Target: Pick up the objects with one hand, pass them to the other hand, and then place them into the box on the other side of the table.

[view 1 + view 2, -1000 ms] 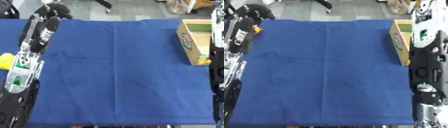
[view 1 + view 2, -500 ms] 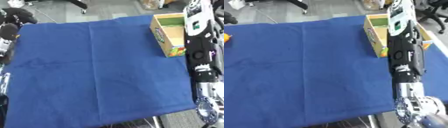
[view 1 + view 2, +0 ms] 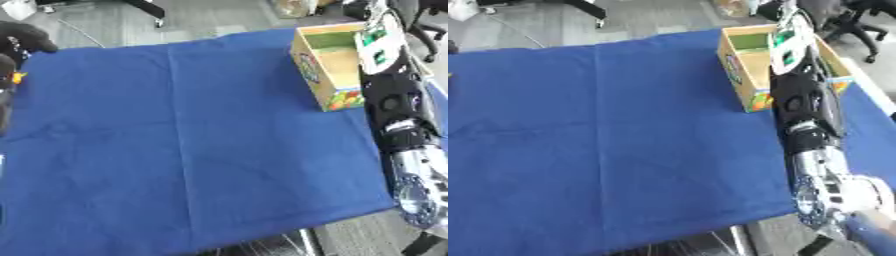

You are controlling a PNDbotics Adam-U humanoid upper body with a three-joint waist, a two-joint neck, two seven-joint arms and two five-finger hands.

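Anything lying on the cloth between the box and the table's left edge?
Yes. In the left eye view the blue cloth runs bare from the box to a small orange thing near its left edge; the right arm lies beside the box.

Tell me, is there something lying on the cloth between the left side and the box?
A small orange thing does. Otherwise the blue cloth lies bare from its left edge across to the box. Only the right arm stretches along the box's right side, over its opening.
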